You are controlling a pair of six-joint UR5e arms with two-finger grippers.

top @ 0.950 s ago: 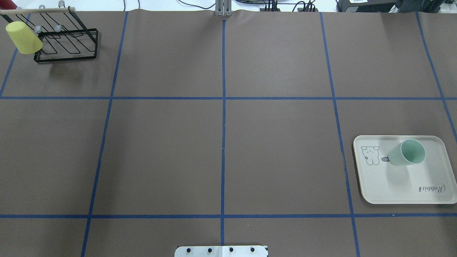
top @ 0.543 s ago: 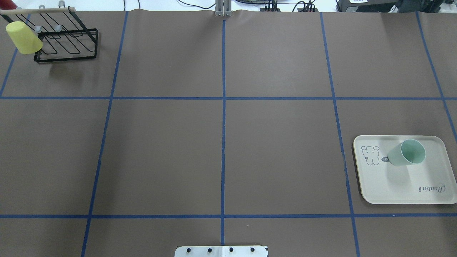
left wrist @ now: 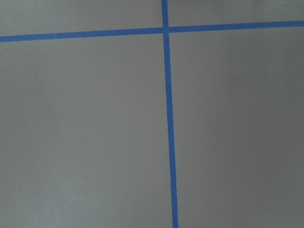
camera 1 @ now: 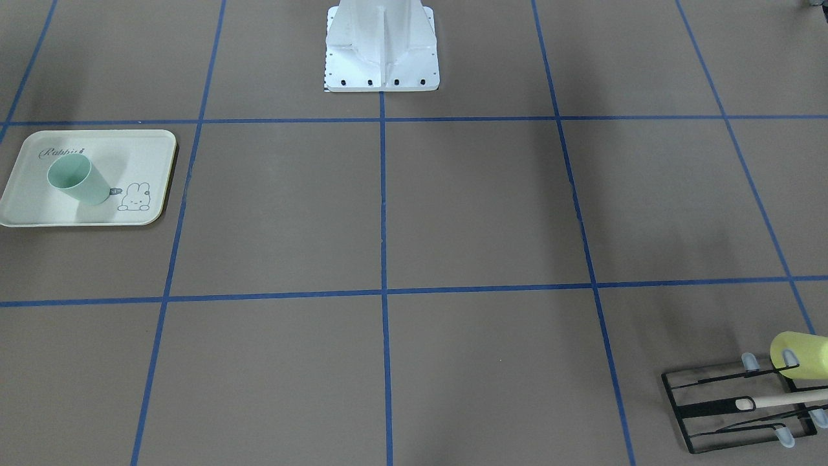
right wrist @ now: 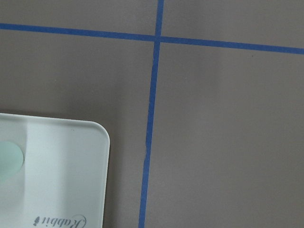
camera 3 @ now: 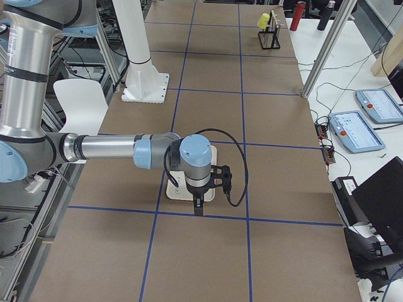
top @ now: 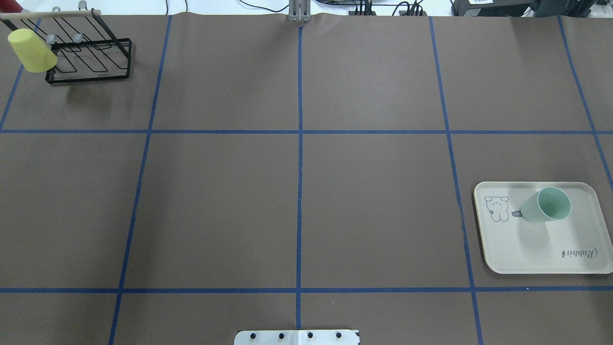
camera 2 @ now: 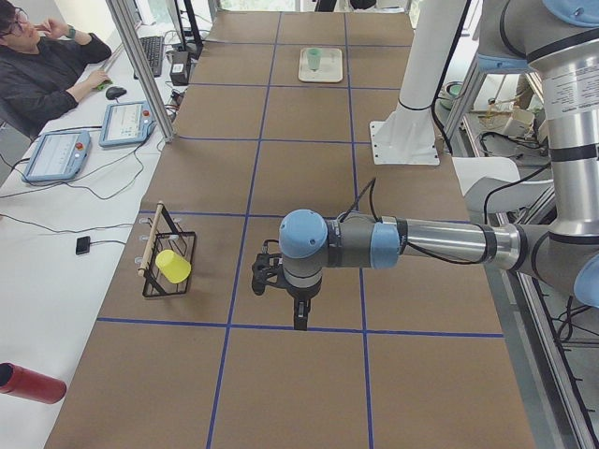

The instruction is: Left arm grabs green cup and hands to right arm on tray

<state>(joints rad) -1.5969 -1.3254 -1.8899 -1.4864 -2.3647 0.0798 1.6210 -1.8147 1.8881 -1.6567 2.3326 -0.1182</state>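
The green cup (top: pixel 546 206) stands mouth up on the cream tray (top: pixel 541 249), next to the rabbit drawing, at the table's right. It also shows in the front view (camera 1: pixel 77 180), far off in the exterior left view (camera 2: pixel 314 58), and at the edge of the right wrist view (right wrist: pixel 8 159). My right gripper (camera 3: pixel 197 204) shows only in the exterior right view, pointing down above the tray (camera 3: pixel 171 190); I cannot tell whether it is open. My left gripper (camera 2: pixel 298 313) shows only in the exterior left view, pointing down over bare table; I cannot tell its state either.
A pale yellow cup (top: pixel 31 50) hangs on the black wire rack (top: pixel 91 62) at the far left corner. The robot base (camera 1: pixel 381 52) stands at the table's near edge. An operator (camera 2: pixel 37 65) sits at a side desk beyond the table.
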